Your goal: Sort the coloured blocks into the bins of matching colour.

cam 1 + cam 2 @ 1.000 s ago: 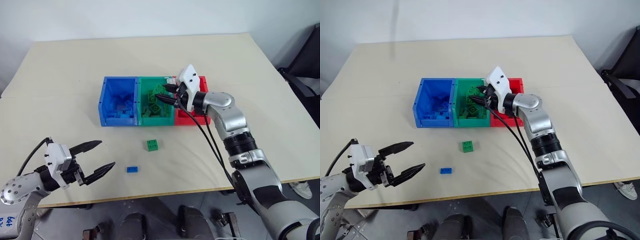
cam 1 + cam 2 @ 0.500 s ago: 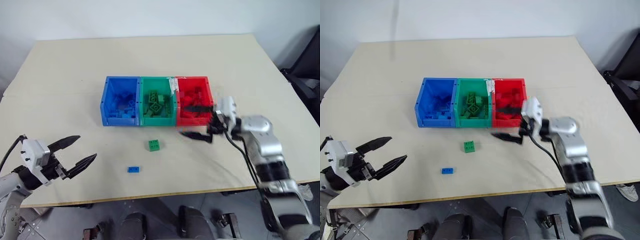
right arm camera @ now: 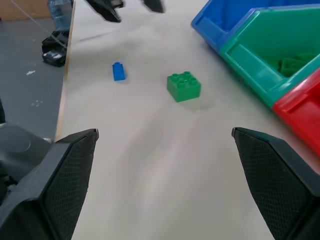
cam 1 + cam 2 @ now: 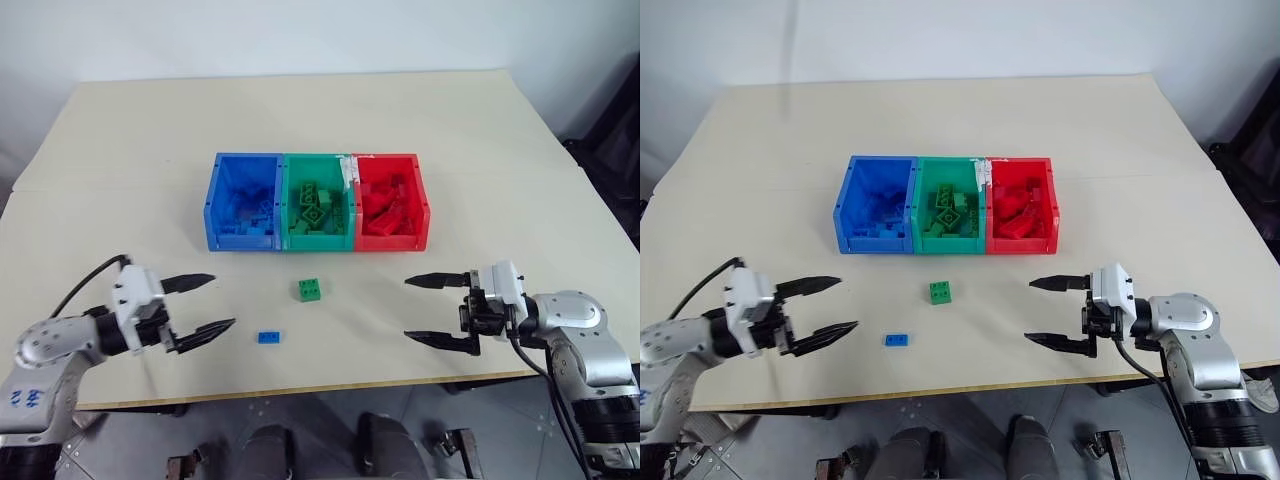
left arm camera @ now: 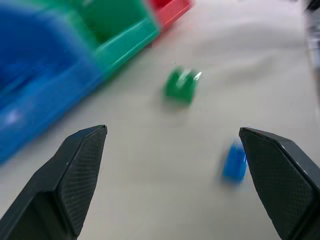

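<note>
Three joined bins stand mid-table: blue bin (image 4: 215,205), green bin (image 4: 287,205), red bin (image 4: 422,205), each with several bricks inside. A green block (image 4: 309,289) lies on the table in front of the green bin, and a small blue block (image 4: 267,337) lies nearer the front edge. My left gripper (image 4: 200,303) is open and empty, just left of the blue block. At the right, my right gripper (image 4: 422,309) hovers open and empty, pointing left toward the green block (image 3: 184,86). The blue block (image 5: 234,161) sits near one left finger in the left wrist view.
The beige table (image 4: 300,120) has wide bare room behind and beside the bins. Its front edge (image 4: 330,385) runs just below both grippers. A dark chair (image 4: 615,110) stands off the table's right side.
My right gripper left the green bin, opened, and swung back and down to the table's front right. The left gripper moved rightward, closer to the blue block.
</note>
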Robot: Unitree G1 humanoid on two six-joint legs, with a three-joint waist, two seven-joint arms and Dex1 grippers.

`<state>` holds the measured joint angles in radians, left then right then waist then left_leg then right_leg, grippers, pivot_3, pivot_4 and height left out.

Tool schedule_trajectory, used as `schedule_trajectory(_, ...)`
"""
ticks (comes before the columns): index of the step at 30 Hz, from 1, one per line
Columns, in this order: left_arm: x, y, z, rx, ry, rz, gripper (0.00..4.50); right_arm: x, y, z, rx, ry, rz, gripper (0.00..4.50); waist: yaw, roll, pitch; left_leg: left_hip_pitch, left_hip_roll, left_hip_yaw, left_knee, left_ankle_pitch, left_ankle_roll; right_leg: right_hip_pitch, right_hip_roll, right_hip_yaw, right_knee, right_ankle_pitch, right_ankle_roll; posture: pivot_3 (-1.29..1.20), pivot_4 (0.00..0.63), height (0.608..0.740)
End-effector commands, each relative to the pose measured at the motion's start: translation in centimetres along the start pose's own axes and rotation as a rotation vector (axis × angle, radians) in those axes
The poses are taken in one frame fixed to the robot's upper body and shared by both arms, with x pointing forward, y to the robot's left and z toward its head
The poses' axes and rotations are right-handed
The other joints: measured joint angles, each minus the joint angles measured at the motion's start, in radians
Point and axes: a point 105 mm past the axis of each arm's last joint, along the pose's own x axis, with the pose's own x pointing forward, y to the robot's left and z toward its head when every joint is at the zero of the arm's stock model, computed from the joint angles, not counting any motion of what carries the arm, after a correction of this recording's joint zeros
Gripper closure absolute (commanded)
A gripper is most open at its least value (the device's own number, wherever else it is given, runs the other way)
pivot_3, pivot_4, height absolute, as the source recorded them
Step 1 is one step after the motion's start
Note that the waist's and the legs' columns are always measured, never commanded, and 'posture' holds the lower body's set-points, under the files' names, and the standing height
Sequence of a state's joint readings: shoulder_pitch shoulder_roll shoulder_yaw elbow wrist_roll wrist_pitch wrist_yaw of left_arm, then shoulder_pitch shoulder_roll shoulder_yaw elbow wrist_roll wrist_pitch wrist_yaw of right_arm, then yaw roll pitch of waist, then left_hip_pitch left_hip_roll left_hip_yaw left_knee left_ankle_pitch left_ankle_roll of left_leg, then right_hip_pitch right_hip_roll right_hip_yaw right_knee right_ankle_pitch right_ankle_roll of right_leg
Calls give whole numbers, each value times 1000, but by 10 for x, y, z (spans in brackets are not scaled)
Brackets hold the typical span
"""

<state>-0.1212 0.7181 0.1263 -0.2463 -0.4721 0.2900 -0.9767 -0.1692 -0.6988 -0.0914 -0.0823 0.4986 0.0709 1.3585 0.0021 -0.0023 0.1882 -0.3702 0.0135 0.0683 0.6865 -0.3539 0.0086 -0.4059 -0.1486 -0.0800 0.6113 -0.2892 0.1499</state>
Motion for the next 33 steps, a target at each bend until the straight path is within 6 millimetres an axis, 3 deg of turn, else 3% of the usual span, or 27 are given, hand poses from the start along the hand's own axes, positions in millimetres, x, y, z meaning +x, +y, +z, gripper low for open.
schedule_trajectory(1, 31, -6, -4, 16, 35, -60, 0, -5, 1, 12, -30, -19, -27, 25, 1, 0, 0, 0, 0, 0, 0, 0, 0, 0, 0, 0, 0, 0, 0, 0, 150, 740)
schedule_trajectory(4, 64, -3, -9, 7, 55, -91, 0, -3, 7, 11, -17, -17, -34, 25, 11, 0, 0, -1, 0, 5, 2, 0, 0, 0, 1, -1, 0, 0, 0, 0, 150, 740)
schedule_trajectory(13, 104, 10, -27, 24, 153, -137, 0, 9, 16, 14, -15, -46, -75, 25, 22, 0, 0, -1, 1, 6, 6, 0, 0, 2, 2, -1, 1, 0, 0, 0, 150, 740)
schedule_trajectory(16, 107, 13, -25, 17, 146, -134, 610, 8, 19, 11, -6, -50, -111, 0, 24, 0, 0, -1, 0, 5, 7, 0, 1, 4, 2, -1, 0, 1, 1, 0, 150, 740)
schedule_trajectory(21, 107, 15, -25, 16, 128, -135, 2206, 6, 22, 8, -2, -48, -145, 0, 22, 0, 0, 0, 0, 2, 9, -1, 1, 7, 2, -3, 0, 1, 1, 0, 150, 740)
schedule_trajectory(24, 108, 13, -11, 23, 51, -150, 3034, 1, 20, 8, -14, -46, -177, 0, 23, 0, 0, 0, 0, 2, 10, -1, 1, 8, 2, -3, 0, 1, 1, 0, 150, 740)
schedule_trajectory(25, 108, 12, -7, 31, 30, -159, 3030, 1, 19, 8, -17, -47, -185, 0, 23, 0, 0, -1, 0, 1, 11, -1, 1, 8, 2, -4, 0, 1, 2, 0, 150, 740)
schedule_trajectory(29, 105, 12, 41, 76, -166, -179, 3030, -10, 8, 18, -23, -94, -299, 0, 23, 0, 0, -1, 1, 0, 11, -1, 1, 8, 2, -4, 0, 1, 2, 0, 150, 740)
schedule_trajectory(33, 111, 37, 70, 117, -229, -53, 3030, -25, -11, 25, -38, -139, -464, 0, 26, 0, 0, -1, 0, -2, 12, -1, 1, 11, 2, -6, -1, 1, 2, 0, 150, 740)
